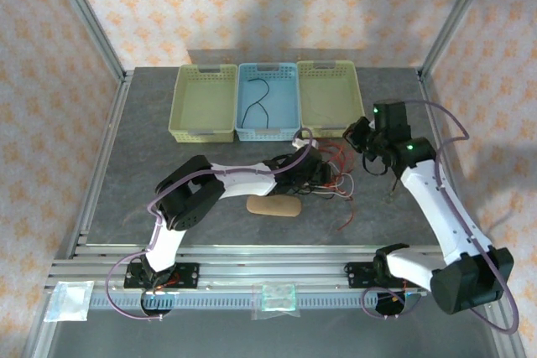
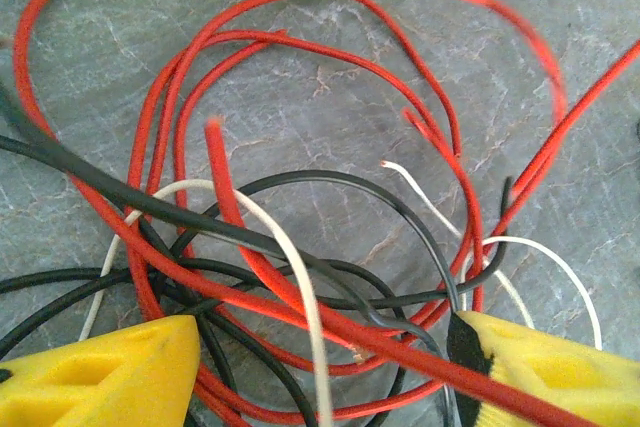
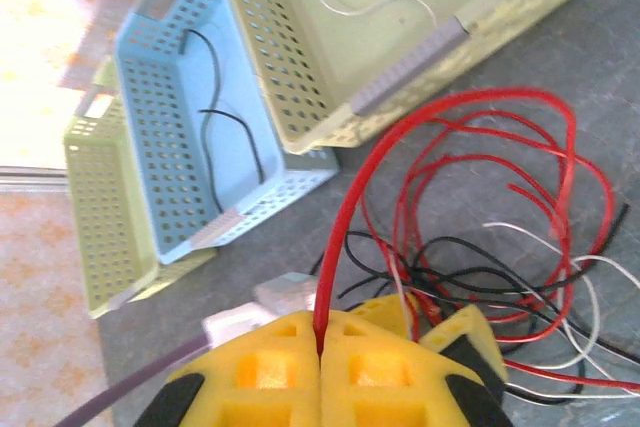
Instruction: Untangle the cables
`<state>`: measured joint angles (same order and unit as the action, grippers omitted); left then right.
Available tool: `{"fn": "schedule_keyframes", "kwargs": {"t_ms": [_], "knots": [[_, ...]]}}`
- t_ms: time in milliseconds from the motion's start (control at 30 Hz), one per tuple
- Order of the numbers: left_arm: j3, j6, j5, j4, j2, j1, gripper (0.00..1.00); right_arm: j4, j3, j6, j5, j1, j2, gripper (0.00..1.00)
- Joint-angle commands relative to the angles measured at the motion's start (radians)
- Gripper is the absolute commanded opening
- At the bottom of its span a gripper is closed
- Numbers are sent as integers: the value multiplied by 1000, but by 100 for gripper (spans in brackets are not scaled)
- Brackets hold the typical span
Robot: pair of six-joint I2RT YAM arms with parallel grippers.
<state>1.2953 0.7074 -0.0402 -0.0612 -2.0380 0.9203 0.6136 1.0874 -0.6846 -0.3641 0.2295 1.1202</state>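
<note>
cables point(image 1: 334, 178) lie in one loose tangle on the grey counter point(image 1: 151, 148), right of centre, between the two arms and just in front of the basket row.

three baskets stand side by side at the far edge: left green basket point(image 1: 204, 134), blue basket point(image 1: 268, 134) and right green basket point(image 1: 329, 130). a black cable point(image 1: 256, 102) already lies in the blue one, and a pale cable point(image 3: 370, 2) in the right green one. a tan pad point(image 1: 273, 206) rests near the tangle on its near left.

open room: the counter is bare to the left and along the near right. the basket walls stand close behind the heap, so a pull is best directed toward the near right.

left pincer point(image 2: 325, 337) stands wide, low over the heap; several strands cross between its fingers and none appears clamped. right pincer point(image 3: 320, 347) is closed on a red strand point(image 3: 345, 217), which arches out of the grip and down into the heap.

handling, as a judgement: the wires are light, thin and limp, with some spring in the loops. they will drag neighbours along, not lift free. the smooth sheath may slide in a grip.

grasp point: take a free end, such as the red tip point(image 2: 212, 127) or the white tip point(image 2: 385, 163), not a mid-loop.
</note>
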Motion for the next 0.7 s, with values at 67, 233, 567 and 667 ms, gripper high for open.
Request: {"fn": "schedule_keyframes", "kwargs": {"t_ms": [67, 233, 567, 667], "knots": [[24, 0, 13, 25, -16, -8, 68, 33, 82, -5, 20, 6, -43, 0], [20, 0, 11, 24, -15, -8, 68, 52, 150, 24, 59, 6, -59, 0], [2, 7, 10, 16, -11, -8, 68, 25, 294, 87, 50, 7, -104, 0], [-5, 9, 10, 14, -8, -8, 68, 11, 343, 111, 58, 6, -115, 0]]}}
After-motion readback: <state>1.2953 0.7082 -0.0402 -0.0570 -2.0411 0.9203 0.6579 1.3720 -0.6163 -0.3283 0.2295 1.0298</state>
